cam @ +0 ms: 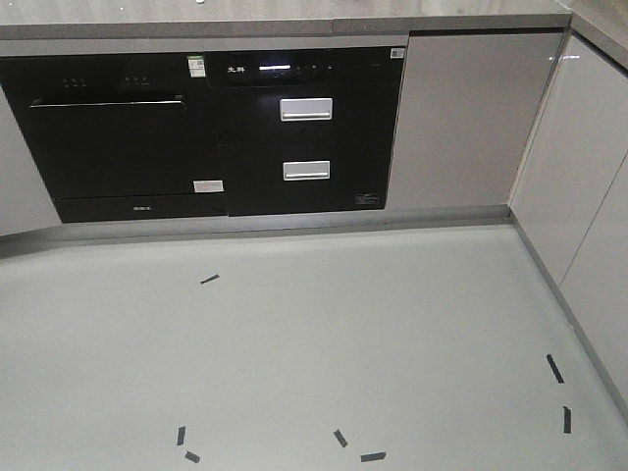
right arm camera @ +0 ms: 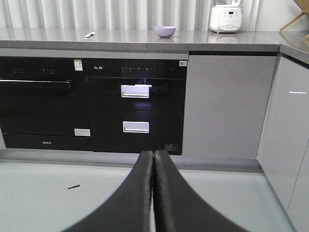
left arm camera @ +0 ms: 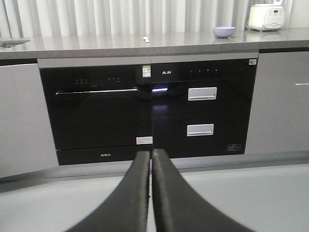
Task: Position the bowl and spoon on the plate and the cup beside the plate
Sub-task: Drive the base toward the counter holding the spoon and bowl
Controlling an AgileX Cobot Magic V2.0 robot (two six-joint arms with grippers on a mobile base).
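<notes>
On the counter (left arm camera: 96, 46), seen from both wrist views: bowl (left arm camera: 224, 32) sits upright toward the right end, near a white cooker (left arm camera: 266, 17) but apart from it. Spoon (left arm camera: 146, 39) lies flat on the same counter, well left of the bowl and not touching it. It is too small to tell which way its handle points. A pale curtain (left arm camera: 96, 17) hangs behind the counter.

Left gripper (left arm camera: 150, 154): jaws pressed together along their length, no gap at the tips, nothing held. It is over the floor (left arm camera: 251, 193), above counter height and far from bowl and spoon. It faces the black oven (left arm camera: 96, 111), with the drawers (left arm camera: 202, 111) just to the right.

Right gripper (right arm camera: 153, 153): same condition, jaws fully together and empty. It faces the drawers, with a grey cabinet door (right arm camera: 227, 101) to the right.

Front view: black appliance fronts under the counter edge. Short black tape marks (cam: 209, 279) are scattered on the grey floor, several near the bottom edge and two at the right.
</notes>
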